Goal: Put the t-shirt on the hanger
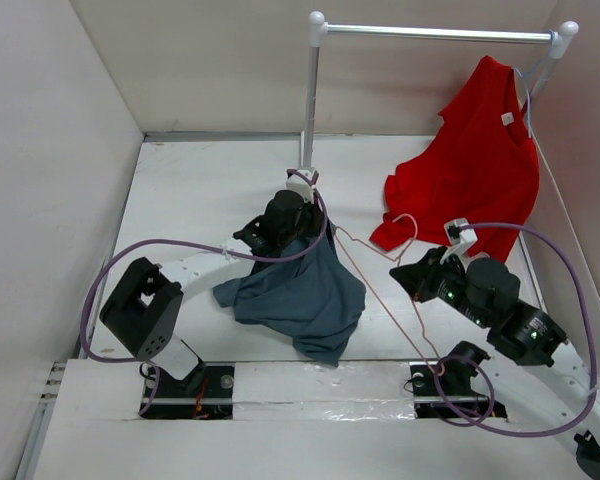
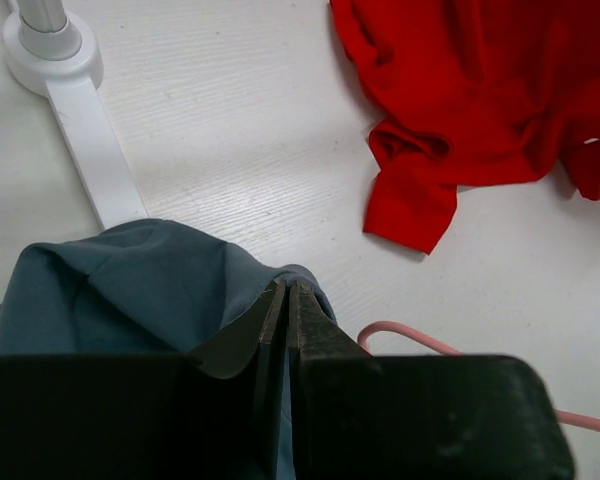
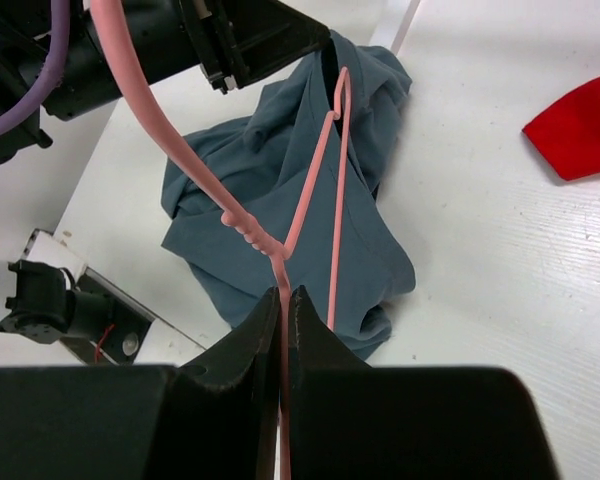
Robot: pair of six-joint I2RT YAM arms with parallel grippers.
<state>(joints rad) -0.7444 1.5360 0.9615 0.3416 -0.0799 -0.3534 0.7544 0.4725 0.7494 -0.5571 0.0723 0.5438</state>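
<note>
The slate blue-grey t-shirt (image 1: 302, 292) hangs bunched from my left gripper (image 1: 300, 228), which is shut on a fold of it (image 2: 130, 280) above the table. The left fingertips meet in the left wrist view (image 2: 287, 288). My right gripper (image 1: 412, 276) is shut on the thin pink wire hanger (image 1: 365, 272) just below its twisted neck (image 3: 242, 226). The right fingertips pinch the wire in the right wrist view (image 3: 285, 295). The hanger's far corner reaches the top of the t-shirt (image 3: 250, 200) beside the left gripper (image 3: 250, 40). I cannot tell whether that corner is inside the cloth.
A bright red t-shirt (image 1: 475, 165) hangs from the white rail (image 1: 435, 33) at the back right, its lower part lying on the table (image 2: 480, 100). The rack's post and base (image 2: 55, 55) stand just behind the left gripper. Walls close in the left, back and right.
</note>
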